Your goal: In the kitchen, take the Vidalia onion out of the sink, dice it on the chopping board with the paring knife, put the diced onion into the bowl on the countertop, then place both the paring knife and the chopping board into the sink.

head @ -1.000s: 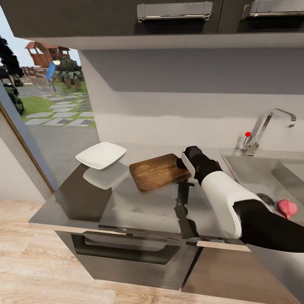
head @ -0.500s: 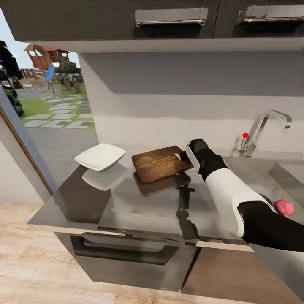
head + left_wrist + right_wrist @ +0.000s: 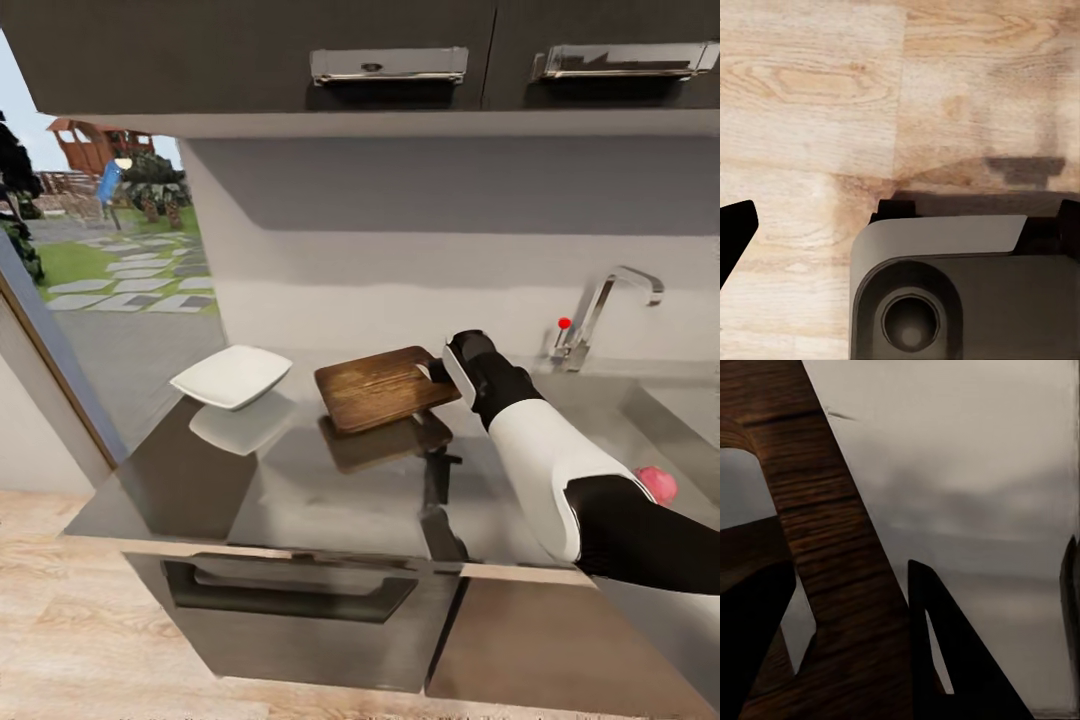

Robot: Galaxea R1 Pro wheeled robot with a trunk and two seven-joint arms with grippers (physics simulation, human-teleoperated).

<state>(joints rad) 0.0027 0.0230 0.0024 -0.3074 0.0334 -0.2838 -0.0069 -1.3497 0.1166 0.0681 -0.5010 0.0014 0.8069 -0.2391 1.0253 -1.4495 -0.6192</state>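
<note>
The brown chopping board [image 3: 383,386] hangs a little above the glossy grey countertop [image 3: 330,500], its reflection lying beneath it. My right gripper [image 3: 433,372] is shut on the board's handle end; in the right wrist view the dark fingers [image 3: 754,637] sit on either side of the wood [image 3: 832,547] next to the handle hole. The white bowl [image 3: 232,377] stands left of the board. A pink onion [image 3: 656,483] lies in the sink [image 3: 690,415], partly behind my right forearm. The paring knife is out of view. My left gripper [image 3: 900,225] is open above the wooden floor.
The chrome faucet [image 3: 603,310] with its red knob [image 3: 564,323] stands at the back right. Dark wall cabinets [image 3: 390,65] hang overhead. A window opening [image 3: 110,260] borders the counter's left end. A grey drawer front [image 3: 290,600] sits below. The robot's base [image 3: 960,292] is under the left gripper.
My right gripper has lifted the chopping board off the countertop and drawn it slightly back and right. The head camera has shifted, so the whole scene sits a little differently.
</note>
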